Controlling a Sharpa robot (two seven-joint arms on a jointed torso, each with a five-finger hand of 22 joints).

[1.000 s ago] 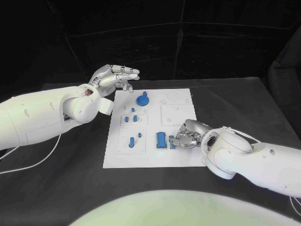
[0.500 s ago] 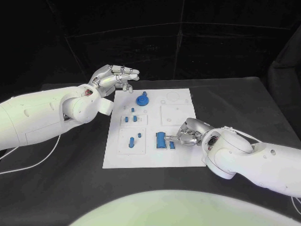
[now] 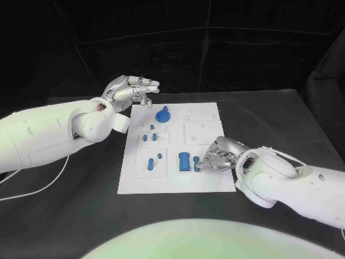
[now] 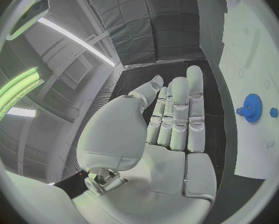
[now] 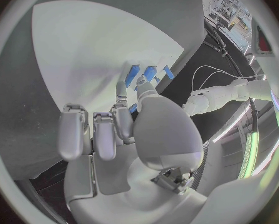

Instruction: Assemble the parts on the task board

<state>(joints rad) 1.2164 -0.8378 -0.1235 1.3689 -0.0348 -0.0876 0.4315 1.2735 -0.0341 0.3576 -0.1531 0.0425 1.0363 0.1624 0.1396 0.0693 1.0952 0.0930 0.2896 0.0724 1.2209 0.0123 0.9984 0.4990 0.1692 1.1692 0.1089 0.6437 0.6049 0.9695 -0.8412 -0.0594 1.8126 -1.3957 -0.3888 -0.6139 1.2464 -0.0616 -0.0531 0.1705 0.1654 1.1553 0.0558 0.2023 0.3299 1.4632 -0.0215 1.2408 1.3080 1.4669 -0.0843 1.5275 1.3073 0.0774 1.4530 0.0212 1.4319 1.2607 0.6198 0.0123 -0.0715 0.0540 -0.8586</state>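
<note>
Meanwhile right hand (image 3: 216, 155) pinches a blue part (image 3: 197, 163) on the task board (image 3: 207, 181); left hand (image 3: 131, 88) hovers, fingers nearly straight

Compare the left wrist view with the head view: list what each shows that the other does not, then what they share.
Left wrist view alone: the palm side of the left hand, its fingers straight and together, holding nothing.

Head view alone: the right hand at the two upright blue blocks, and the small blue pegs.

Both: the white task board, the blue gear on it, and the black table.
</note>
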